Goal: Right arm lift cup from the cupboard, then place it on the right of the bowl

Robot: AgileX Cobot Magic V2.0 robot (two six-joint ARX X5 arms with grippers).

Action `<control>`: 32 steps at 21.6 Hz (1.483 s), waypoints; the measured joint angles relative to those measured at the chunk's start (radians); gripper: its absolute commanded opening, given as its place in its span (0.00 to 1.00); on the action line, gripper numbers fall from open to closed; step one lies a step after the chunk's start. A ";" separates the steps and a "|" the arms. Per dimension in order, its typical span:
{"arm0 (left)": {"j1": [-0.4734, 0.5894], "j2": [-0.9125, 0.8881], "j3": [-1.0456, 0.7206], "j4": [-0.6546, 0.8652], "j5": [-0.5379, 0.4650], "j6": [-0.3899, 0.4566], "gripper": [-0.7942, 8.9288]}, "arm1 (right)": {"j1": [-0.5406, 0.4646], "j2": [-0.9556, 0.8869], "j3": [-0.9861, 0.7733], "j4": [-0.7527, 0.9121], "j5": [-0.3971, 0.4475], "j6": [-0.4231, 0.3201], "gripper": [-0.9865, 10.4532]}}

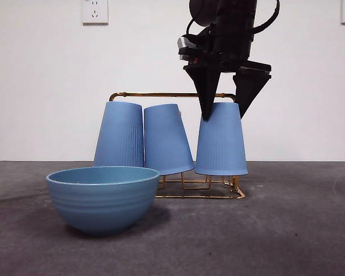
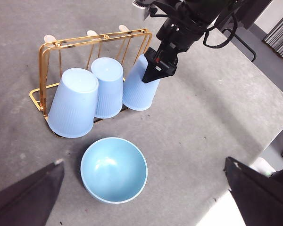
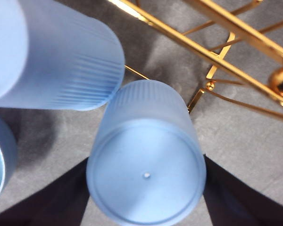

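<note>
The right gripper (image 1: 223, 117) straddles the upturned base of the rightmost cup (image 1: 221, 141), jaws spread, not clamped; the cup sits inverted on the gold wire cupboard (image 1: 172, 95). The bowl (image 1: 102, 197) rests on the grey table (image 1: 287, 230), before a white wall (image 1: 40, 86).

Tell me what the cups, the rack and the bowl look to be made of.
The cups: probably plastic, matte light blue with fine vertical ribs and a moulded dot on the base in the right wrist view.
The rack: thin metal wire, shiny gold finish with bright glints.
The bowl: likely plastic too, though glazed ceramic is possible; smooth blue-teal with a soft sheen and faint horizontal ridges.
</note>
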 measured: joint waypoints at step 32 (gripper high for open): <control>-0.006 0.002 0.000 -0.016 0.000 0.000 0.66 | 0.026 -0.612 -0.293 0.071 -0.084 0.038 0.28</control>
